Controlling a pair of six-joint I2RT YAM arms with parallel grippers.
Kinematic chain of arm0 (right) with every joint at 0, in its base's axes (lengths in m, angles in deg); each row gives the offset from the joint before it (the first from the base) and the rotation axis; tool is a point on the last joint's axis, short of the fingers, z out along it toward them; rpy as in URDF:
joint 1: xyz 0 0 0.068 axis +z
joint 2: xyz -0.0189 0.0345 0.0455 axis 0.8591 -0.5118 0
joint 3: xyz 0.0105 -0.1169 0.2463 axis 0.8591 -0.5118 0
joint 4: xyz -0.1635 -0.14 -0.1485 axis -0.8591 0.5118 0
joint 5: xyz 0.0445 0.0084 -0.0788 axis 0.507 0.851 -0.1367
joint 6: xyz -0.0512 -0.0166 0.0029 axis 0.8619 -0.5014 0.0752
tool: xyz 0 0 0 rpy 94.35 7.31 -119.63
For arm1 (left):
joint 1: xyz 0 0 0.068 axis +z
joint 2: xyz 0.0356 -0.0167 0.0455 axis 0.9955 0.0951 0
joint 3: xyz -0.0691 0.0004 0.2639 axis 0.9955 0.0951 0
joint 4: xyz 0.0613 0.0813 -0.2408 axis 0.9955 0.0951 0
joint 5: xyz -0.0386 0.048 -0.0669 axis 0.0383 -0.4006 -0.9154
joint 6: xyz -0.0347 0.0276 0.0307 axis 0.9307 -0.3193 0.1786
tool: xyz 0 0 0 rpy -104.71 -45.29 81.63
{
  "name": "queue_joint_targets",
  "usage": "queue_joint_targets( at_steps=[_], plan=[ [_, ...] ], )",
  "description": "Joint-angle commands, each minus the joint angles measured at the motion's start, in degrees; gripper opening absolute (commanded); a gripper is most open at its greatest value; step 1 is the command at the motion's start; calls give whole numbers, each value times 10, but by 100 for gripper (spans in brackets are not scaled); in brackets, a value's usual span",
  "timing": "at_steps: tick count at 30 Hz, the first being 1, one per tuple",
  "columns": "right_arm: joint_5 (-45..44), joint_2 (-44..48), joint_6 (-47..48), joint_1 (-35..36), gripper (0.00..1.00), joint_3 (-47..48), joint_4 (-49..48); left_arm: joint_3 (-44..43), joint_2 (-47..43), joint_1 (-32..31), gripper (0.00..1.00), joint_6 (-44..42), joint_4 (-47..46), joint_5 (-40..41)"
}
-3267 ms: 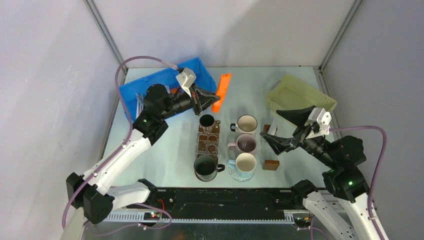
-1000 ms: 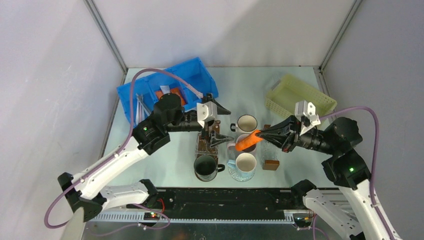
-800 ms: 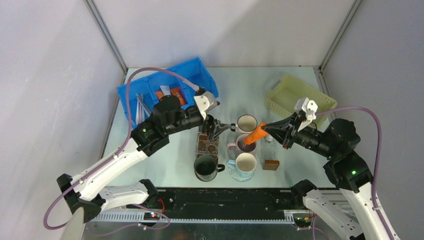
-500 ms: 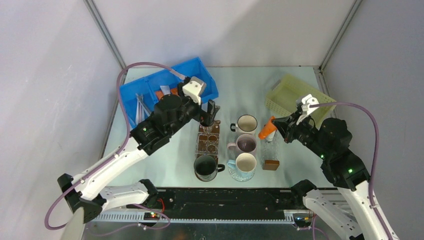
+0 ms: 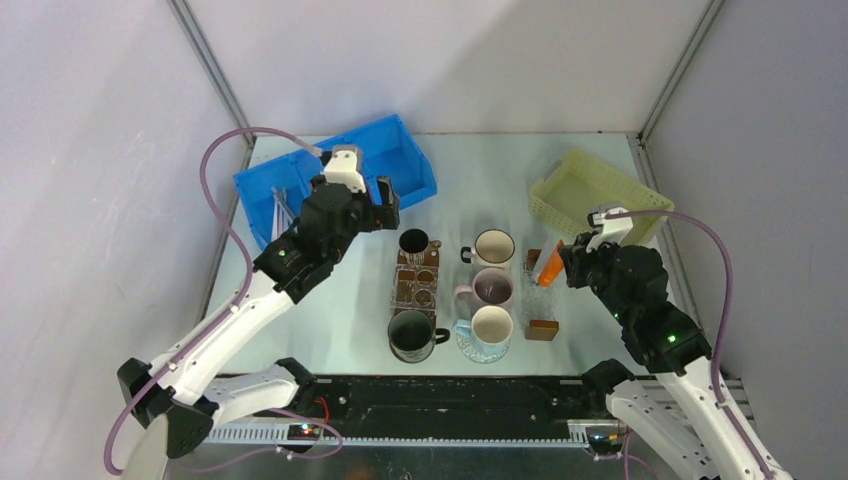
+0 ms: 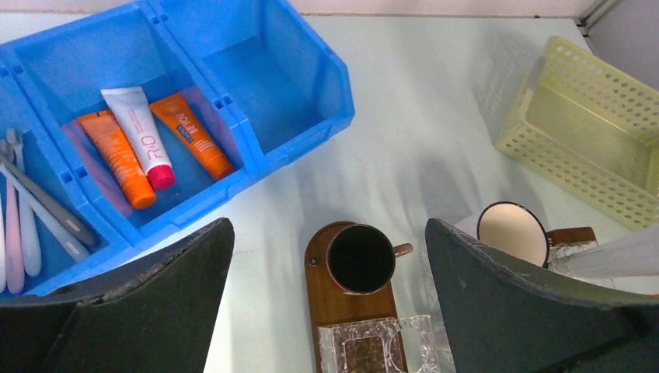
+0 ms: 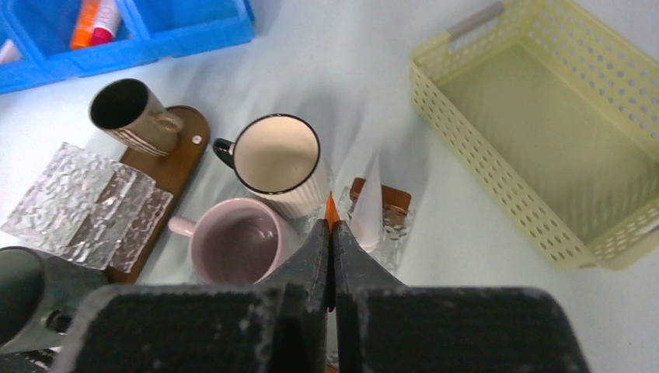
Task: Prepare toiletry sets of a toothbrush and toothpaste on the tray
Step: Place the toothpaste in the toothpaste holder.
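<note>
Toothpaste comes first: a small orange soft tube (image 5: 548, 266) sits pinched in our right gripper (image 7: 332, 241). Its jaws are pressed together on the tube, so only a thin orange edge shows between them in the wrist view. The tube hangs above the table just beside a clear holder with brown ends (image 7: 381, 206) and near a white ceramic mug (image 7: 276, 155) and a pink mug (image 7: 241, 237). It is well apart from the pale yellow perforated plastic basket (image 7: 544, 132); we take the clear holder to be the tray — no set lies in it yet.

Our left gripper (image 6: 326, 229) hovers with its jaws spread wide, holding nothing, near the blue plastic compartment bin (image 6: 272, 78). One compartment holds a white tube (image 6: 144, 136) between two orange ones, and the next holds the grey and pink toothbrushes (image 6: 43, 210).

We judge the step in hand to be lowering the tube to the clear holder. To do it well, we should:

- travel high enough to clear the mug rims and the holder's edge;
- come low over the holder before parting the jaws;
- stand the tube upright near one side, so a brush fits beside it.

The tube is soft, so we add no squeeze. The left arm can go for one brush — a single handle, since they lie close together.
</note>
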Motion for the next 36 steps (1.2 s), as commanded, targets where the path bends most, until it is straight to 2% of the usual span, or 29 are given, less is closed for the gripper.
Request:
queue_joint_targets(
  at_steps=[1, 20, 36],
  plan=[
    [-46, 11, -15, 4, 0, -23, -66, 6, -25, 14, 100, 38, 1, 29],
    [-102, 29, -68, 10, 0, -122, -128, 33, -54, 44, 100, 60, -6, 46],
    [-130, 19, -93, 27, 0, -153, -136, 47, -56, 52, 100, 68, -6, 56]
  ],
)
